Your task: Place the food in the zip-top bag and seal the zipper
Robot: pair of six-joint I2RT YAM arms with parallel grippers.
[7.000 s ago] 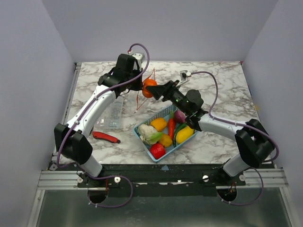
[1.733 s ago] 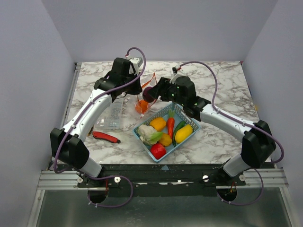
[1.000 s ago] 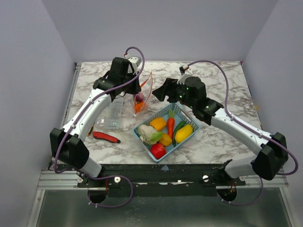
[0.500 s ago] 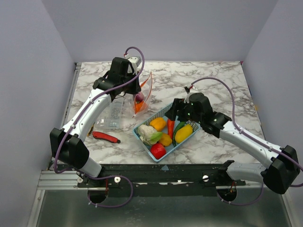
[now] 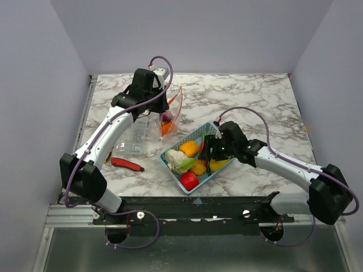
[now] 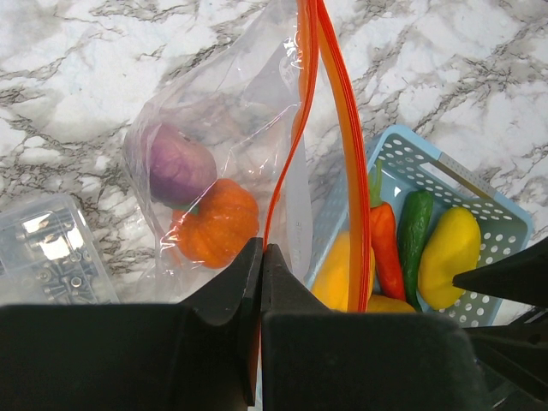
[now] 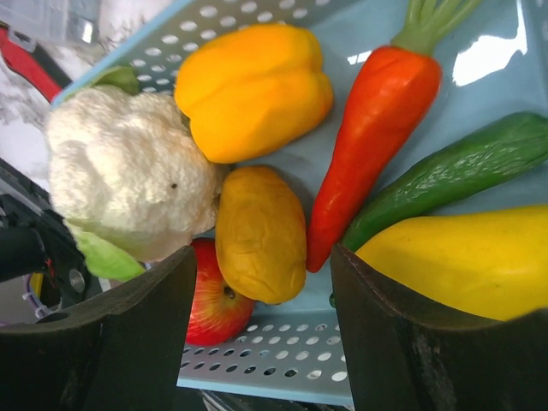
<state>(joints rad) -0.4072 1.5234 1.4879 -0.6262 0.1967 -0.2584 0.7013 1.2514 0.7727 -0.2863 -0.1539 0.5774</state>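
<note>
Two pieces of food now lie in the zip-top bag [image 6: 231,128]: a purple onion [image 6: 175,163] and, touching it from below, an orange pumpkin [image 6: 218,224], both at the left of the left wrist view. Under two seconds ago the purple piece was still in the right hand at the bag's mouth. It has since dropped in, and the right arm has swung from the upper middle of the overhead view down to the blue basket [image 5: 170,163] at lower centre.

The right hand [image 7: 261,282] hovers low over the basket, moderately wide and empty. One finger stands on each side of a yellow-brown potato [image 7: 257,235], with the red apple [image 7: 210,304] touching it at lower left. The left hand [image 6: 261,261] stays pinched shut on the zipper [image 6: 330,86], holding the bag up by its top edge with the two strips apart above the bench [image 5: 255,96].

One transfer looks finished and the next pick seems to be starting, probably on the potato. Seven pieces remain in the basket, counting the cauliflower [image 7: 128,171], yellow pepper [image 7: 253,90], carrot [image 7: 372,145], cucumber [image 7: 454,175] and yellow squash [image 7: 462,257]. Sealing is still far off.
</note>
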